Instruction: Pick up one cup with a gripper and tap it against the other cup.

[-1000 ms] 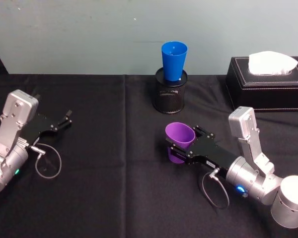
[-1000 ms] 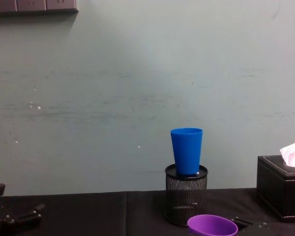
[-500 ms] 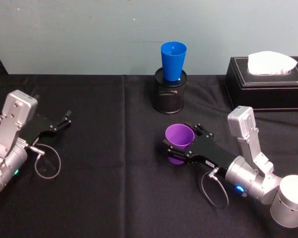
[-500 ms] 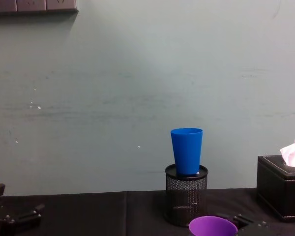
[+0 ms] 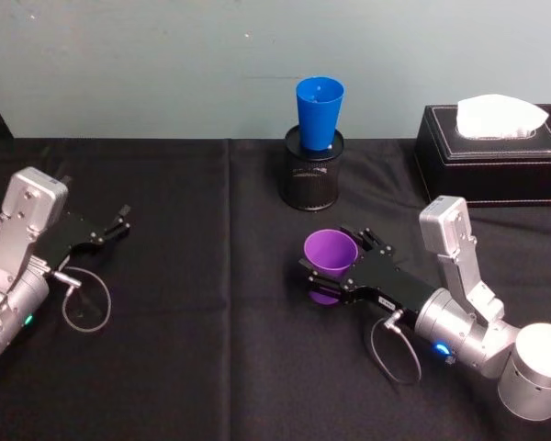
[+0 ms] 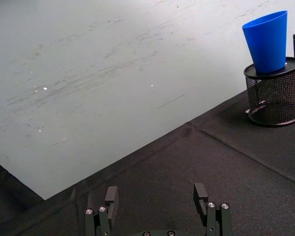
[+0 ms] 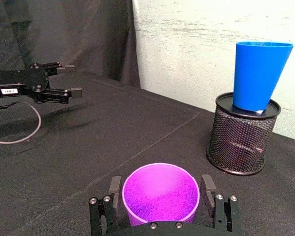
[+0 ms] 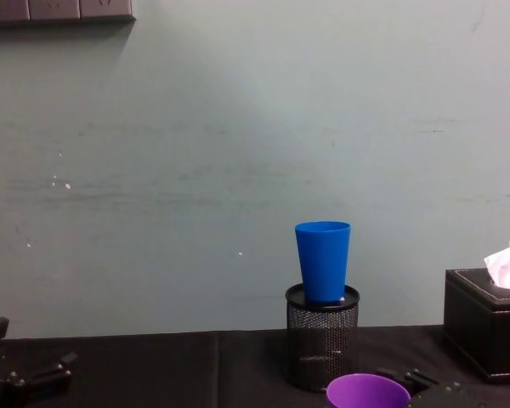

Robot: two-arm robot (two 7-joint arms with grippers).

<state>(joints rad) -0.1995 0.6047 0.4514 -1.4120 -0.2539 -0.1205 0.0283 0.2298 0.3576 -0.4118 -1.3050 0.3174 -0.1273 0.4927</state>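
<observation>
Purple cup [image 5: 331, 254], upright, between open jaws of right gripper [image 5: 335, 276], near centre of black table [image 5: 211, 367]; left gripper [image 5: 119, 223] idle far left, fingers spread, empty.
Risk: blue cup [image 5: 319, 112] perches on mesh pen holder [image 5: 313, 176] beyond; a hard tap could topple it, and the smooth tapered purple cup may slip.

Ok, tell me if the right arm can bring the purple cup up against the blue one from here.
Probably yes. The right gripper has the purple cup between its open jaws, and bare black tablecloth lies between it and the blue cup, which stands raised on the mesh pen holder.
</observation>
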